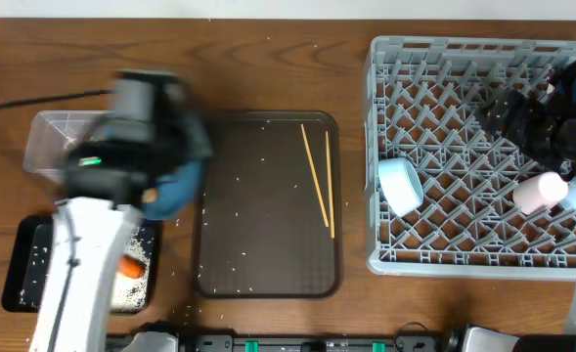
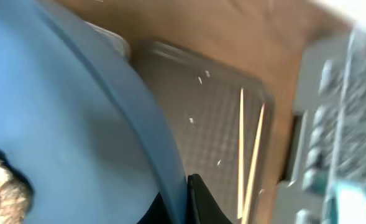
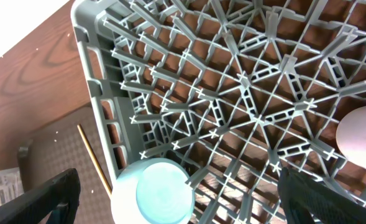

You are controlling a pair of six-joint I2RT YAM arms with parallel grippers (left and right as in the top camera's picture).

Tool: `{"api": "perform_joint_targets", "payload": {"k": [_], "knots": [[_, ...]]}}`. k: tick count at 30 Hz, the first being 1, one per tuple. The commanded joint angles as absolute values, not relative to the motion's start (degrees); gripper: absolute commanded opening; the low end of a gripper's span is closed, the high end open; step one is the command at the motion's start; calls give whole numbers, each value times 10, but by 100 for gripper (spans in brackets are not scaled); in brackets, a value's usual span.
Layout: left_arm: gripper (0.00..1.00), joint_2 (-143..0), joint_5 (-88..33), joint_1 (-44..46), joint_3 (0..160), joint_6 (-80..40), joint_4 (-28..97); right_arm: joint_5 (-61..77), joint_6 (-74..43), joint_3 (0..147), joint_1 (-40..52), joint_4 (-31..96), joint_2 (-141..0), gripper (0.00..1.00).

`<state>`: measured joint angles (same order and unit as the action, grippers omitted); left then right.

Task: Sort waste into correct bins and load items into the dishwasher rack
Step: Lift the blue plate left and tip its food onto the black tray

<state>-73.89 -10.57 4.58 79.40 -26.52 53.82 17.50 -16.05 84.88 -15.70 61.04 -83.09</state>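
Currently, my stock-take of the table, item by item.

Near the left edge: left gripper, pressed onto the rim of the large blue plate, which it holds tilted just beside the clear tub and the black tray; the small brown food lump sits on the plate, not yet tipped off.

Front-left corner: the black tray holds white rice grains and the orange carrot; I count both as sorted.

Left edge: contents of the clear tub are too blurred by my arm to list.

Centre: brown serving tray, with the chopsticks lying on it side by side and loose rice scattered about; both pending.

Right edge: dishwasher rack; the light blue cup lies by its left wall and the pink cup toward its right side; both loaded.

Over the rack: right gripper, fingers spread wide, gripping nothing, hovering above the right side.

Not found in any view: light blue bowl, wrapper, paper.

My estimate is past halfway; the lump, the plate, the chopsticks and the stray rice remain.
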Motion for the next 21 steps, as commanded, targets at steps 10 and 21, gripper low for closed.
{"api": "perform_joint_targets", "payload": {"k": [10,21], "knots": [[6,-713,-581,-430,726,-48,585,173,-154,850,-153,611,-832,95],[6,-701,-900,-728,548,211,597,173,-154,850,-153,611,-832,95]]}}
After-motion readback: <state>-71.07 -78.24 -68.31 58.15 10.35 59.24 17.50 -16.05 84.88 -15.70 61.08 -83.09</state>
